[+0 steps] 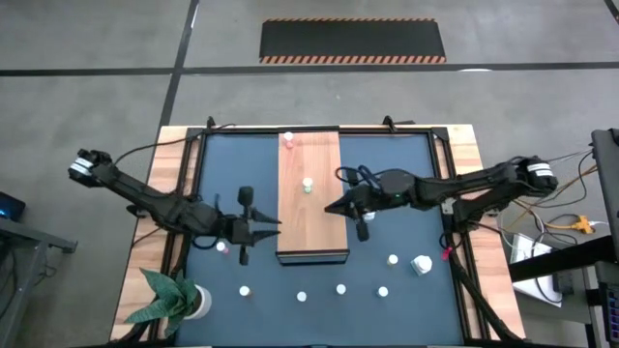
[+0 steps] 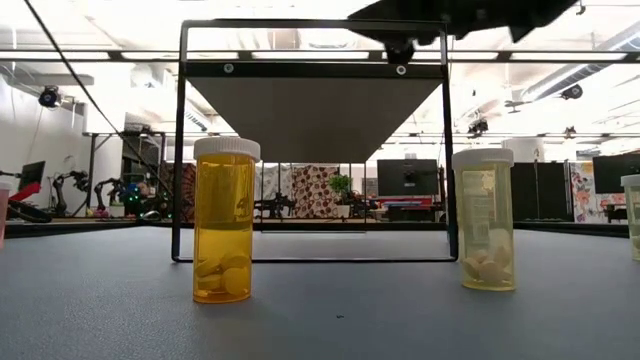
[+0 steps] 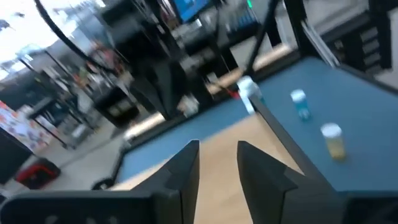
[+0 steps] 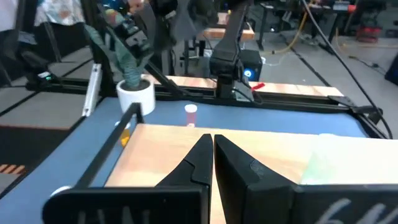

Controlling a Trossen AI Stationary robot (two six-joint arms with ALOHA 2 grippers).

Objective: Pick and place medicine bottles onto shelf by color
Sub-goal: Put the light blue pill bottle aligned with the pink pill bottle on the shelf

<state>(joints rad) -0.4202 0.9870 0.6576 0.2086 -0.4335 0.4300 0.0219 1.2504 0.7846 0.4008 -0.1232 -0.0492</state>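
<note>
We are seeing the shelf (image 1: 312, 198) lying lengthwise along the table's (image 1: 467, 159) middle, running from twelve o'clock toward six. On it, one medicine bottle (image 1: 287, 138) is standing at the twelve o'clock end and another (image 1: 308, 184) near its centre. The left gripper (image 1: 270, 229) is sitting at the shelf's nine o'clock side, the right gripper (image 1: 332, 208) at its three o'clock edge. More bottles (image 1: 340, 289) are standing spread across the six o'clock part of the table. The plant pot (image 1: 196, 302) is occupying the seven o'clock corner.
</note>
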